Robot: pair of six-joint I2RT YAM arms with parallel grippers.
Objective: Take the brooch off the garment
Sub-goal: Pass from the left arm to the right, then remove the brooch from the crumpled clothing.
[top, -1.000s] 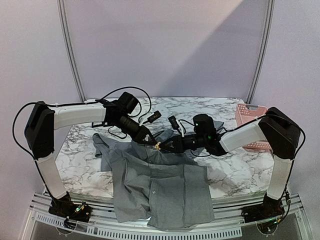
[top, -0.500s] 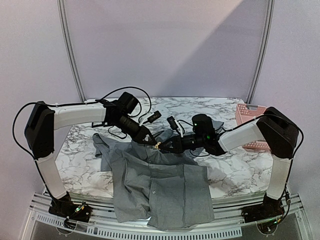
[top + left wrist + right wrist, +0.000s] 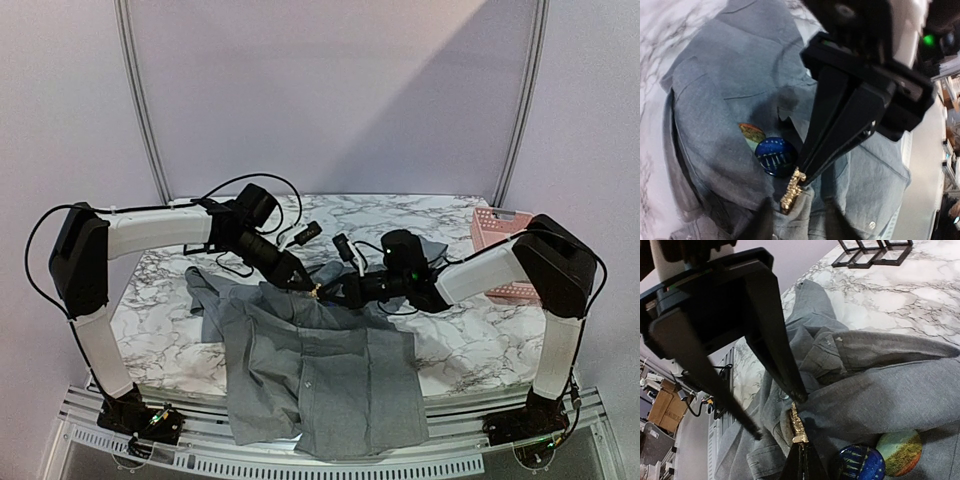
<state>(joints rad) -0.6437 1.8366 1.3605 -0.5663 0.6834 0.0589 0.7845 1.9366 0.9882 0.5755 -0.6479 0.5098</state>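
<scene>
**Right gripper pinches the gold brooch on the grey shirt – left gripper spread beside it**

The shirt (image 3: pixel 330 370) lies button-front up on the marble table (image 3: pixel 470 340), its hem reaching the near edge. The small gold brooch (image 3: pixel 792 189) sits at a fold near the collar, between the two arms. The right gripper (image 3: pixel 802 176) has its jaws drawn together to a point on one end of the brooch. The left gripper (image 3: pixel 779 416) has its jaws well apart, holding nothing: one fingertip is just beside the brooch, the other down at the fabric. Two round badges lie just beside the brooch – a blue badge (image 3: pixel 776 156) and an orange-and-green badge (image 3: pixel 751 134) (the pair overlap slightly). A pink basket (image 3: pixel 500 250) stands at the table's far right.
</scene>
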